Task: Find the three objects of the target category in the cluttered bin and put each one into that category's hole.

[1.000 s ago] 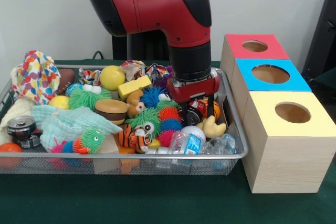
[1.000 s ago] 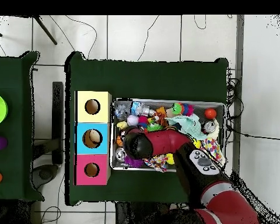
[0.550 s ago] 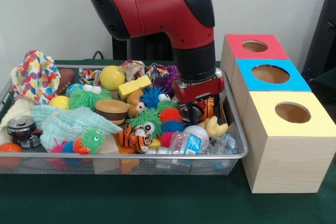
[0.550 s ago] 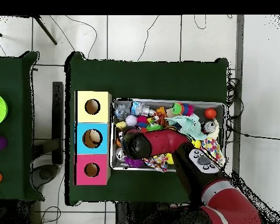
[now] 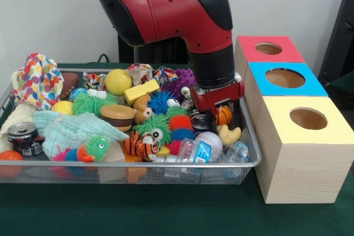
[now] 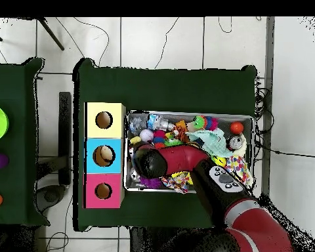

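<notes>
The arm [image 5: 177, 9] is red and black. Three wooden boxes have tops in red [image 5: 269, 48], blue [image 5: 285, 78] and yellow [image 5: 307, 119]. In the wire bin [image 5: 243, 163] sit a yellow ball [image 5: 118, 81], an orange-and-black striped tiger [image 5: 139, 144], a confetti-spotted cloth [image 5: 37, 81] and a pale mint cloth [image 5: 69, 128].

The table [image 5: 166, 214] is covered with dark green cloth. A wire mesh bin [image 5: 138, 171] rests on it at lower left of the front view. Touching the bin's right side stands a wooden box row [image 5: 298, 164] with yellow, blue and red tops.
</notes>
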